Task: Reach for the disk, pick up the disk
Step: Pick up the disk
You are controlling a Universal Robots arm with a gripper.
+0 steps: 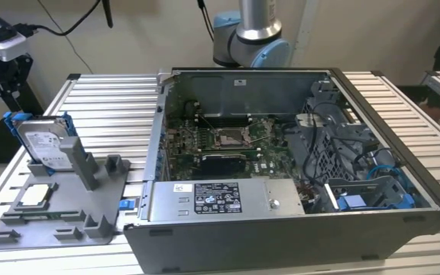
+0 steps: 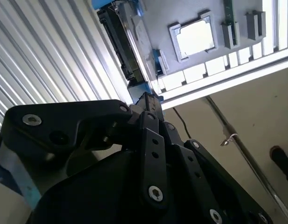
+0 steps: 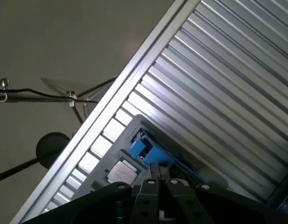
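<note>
Silver-grey disk, blue-framed, stands upright in grey holder; gripper jaws together.

Arm — silver tube, grey joint housings, pale blue caps. Gripper — matt black linkage bars, rounded black body, recessed screws at pivots, second wrist view.

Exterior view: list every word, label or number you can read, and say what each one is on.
White label on the disk: dark print, too small to read.
Dark label on the power supply: white print and symbols, too small to read.
Small white sticker inside the computer case: too small to read.
No text in this view can be read.
</note>
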